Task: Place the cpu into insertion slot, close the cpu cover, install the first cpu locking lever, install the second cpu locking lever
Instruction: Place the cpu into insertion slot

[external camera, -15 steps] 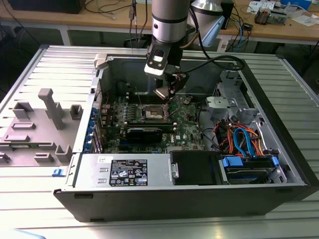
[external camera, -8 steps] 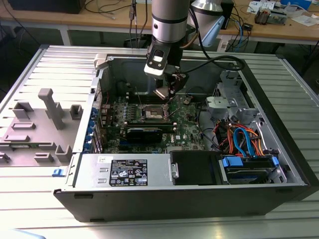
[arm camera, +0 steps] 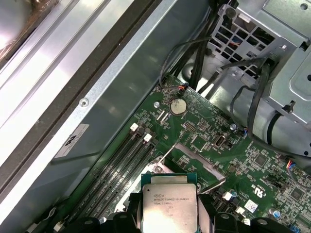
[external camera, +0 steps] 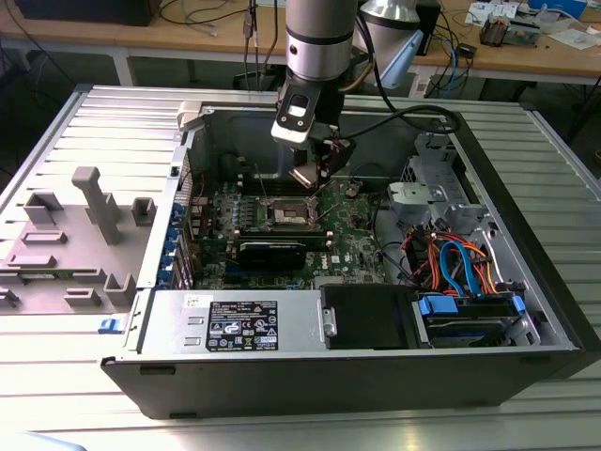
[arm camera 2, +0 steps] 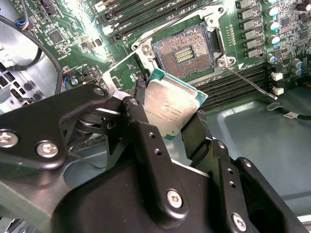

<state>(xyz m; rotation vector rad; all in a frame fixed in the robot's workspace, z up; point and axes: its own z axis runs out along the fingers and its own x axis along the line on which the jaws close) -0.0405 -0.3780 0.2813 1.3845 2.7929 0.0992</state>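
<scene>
This is a robotics or electronics lab. An open computer case (external camera: 376,381) lies on a ribbed metal table (external camera: 545,413), and a robot arm (external camera: 319,38) hangs over it. Behind the case stand wooden workbenches (external camera: 84,36) strewn with cables (external camera: 202,11) and small electronic parts (external camera: 502,33). Beside the case, on the exterior view's left, sits a grey moulded fixture (external camera: 70,235).

Silvery cpu (arm camera 2: 170,108) gripped, tilted above empty insertion slot (arm camera 2: 187,48), cpu cover (arm camera: 204,162) open

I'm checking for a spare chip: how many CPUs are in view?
1: the cpu, clamped in the gripper above the motherboard; the insertion slot holds none. Another may be hidden.
</scene>
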